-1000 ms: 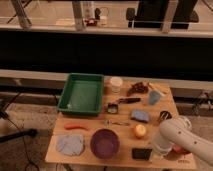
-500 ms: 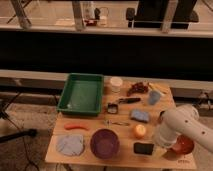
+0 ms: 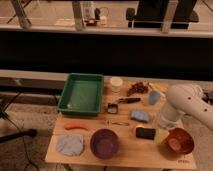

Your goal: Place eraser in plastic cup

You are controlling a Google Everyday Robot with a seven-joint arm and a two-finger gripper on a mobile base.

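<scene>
The table carries the following items, listed from left to right with reference to the gripper. Farthest left of the gripper, and slightly nearer the camera, lies a grey-blue cloth. An orange stick-shaped item lies just behind the cloth, about level with the gripper. A green tray stands well left of the gripper and farther back. A purple bowl sits left of the gripper, toward the front edge. A cream-white cup stands far back and to the left, and a black-handled tool lies between that cup and the gripper. A blue pad lies just left of the gripper and a little behind it. The eraser is immediately left of the gripper, held flat, with its right end at the fingertips. The fingers are closed together on that end. The eraser is clear of the table. The plastic cup stands upright behind the gripper, apart from it, with the blue pad between cup and eraser. A brown-orange bowl sits just right of the gripper. The white arm descends to the gripper from the upper right.
</scene>
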